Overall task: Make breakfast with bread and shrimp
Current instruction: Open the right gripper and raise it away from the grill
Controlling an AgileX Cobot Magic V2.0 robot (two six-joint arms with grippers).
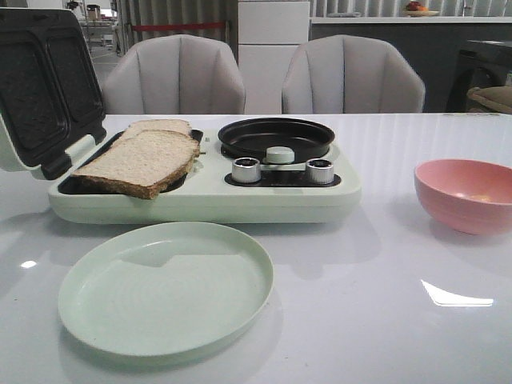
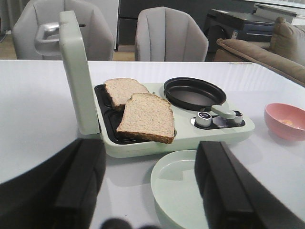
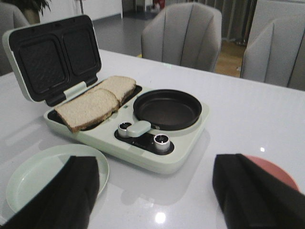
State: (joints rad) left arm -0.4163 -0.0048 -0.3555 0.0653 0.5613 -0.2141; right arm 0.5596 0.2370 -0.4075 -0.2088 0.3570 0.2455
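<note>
Front view, nearest the camera: a pale green plate [image 1: 166, 288], round and flat on the white table [image 1: 384, 320], bare of food. Just behind it, touching nothing, a pale green breakfast maker [image 1: 208, 200] set broadside, its lid [image 1: 44, 88] swung up at the left, two dark ribbed plates showing inside. In the open left bay, the bread [image 1: 144, 160]: two slices, the nearer one tilted, front edge overhanging the bay's rim, back edge overlapping the farther slice, which lies flatter behind it. To the right of the bread, on the same appliance, a shallow black pan [image 1: 276, 138], nothing in it, with a pale handle stub toward the front and two silver knobs [image 1: 246, 170] below it. Off to the right, well apart from the appliance, a pink bowl [image 1: 466, 194] with a pale orange smudge inside, too blurred to name as the shrimp; shrimp otherwise nowhere clearly seen. Farther back, two grey chairs [image 1: 176, 76] behind the table.

Left wrist view: left gripper [image 2: 150, 186] spread wide, two dark fingers [image 2: 224, 186] far apart, nothing between them, hanging above the table on the plate's near side, well short of the bread. Right wrist view: right gripper [image 3: 157, 195] likewise wide apart, fingers [image 3: 71, 191] dark and blurred, nothing held, poised on the near side of the appliance with plate edge to one side and bowl rim behind the other finger.
</note>
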